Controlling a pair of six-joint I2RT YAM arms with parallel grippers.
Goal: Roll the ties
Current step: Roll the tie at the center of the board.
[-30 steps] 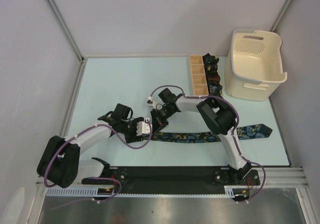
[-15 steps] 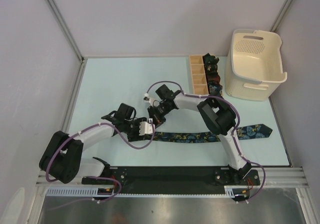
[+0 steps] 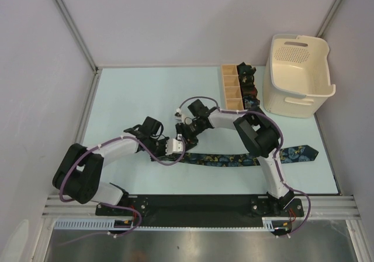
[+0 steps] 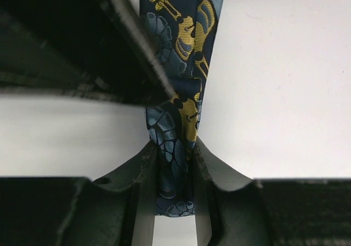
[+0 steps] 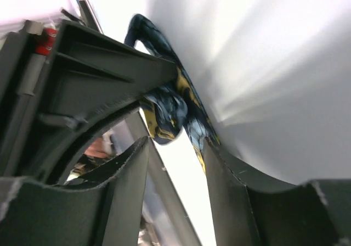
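A navy floral tie (image 3: 222,159) lies flat across the near table, its pointed wide end (image 3: 301,153) to the right. My left gripper (image 3: 175,148) is shut on the tie's narrow end, which shows pinched between its fingers in the left wrist view (image 4: 175,147). My right gripper (image 3: 188,134) is just behind that end with its jaws open. In the right wrist view (image 5: 175,144) the folded tie end (image 5: 164,114) sits ahead of the jaws and brushes one finger (image 5: 219,169). Small dark coiled ties (image 3: 248,89) sit in the wooden box.
The tan divided wooden box (image 3: 232,89) stands at the back right, next to the cream plastic basket (image 3: 298,75). The enclosure's walls ring the pale blue table (image 3: 134,98).
My left gripper has shifted a little to the right along with its arm, still at the tie's narrow end. My right gripper has wobbled slightly beside it.
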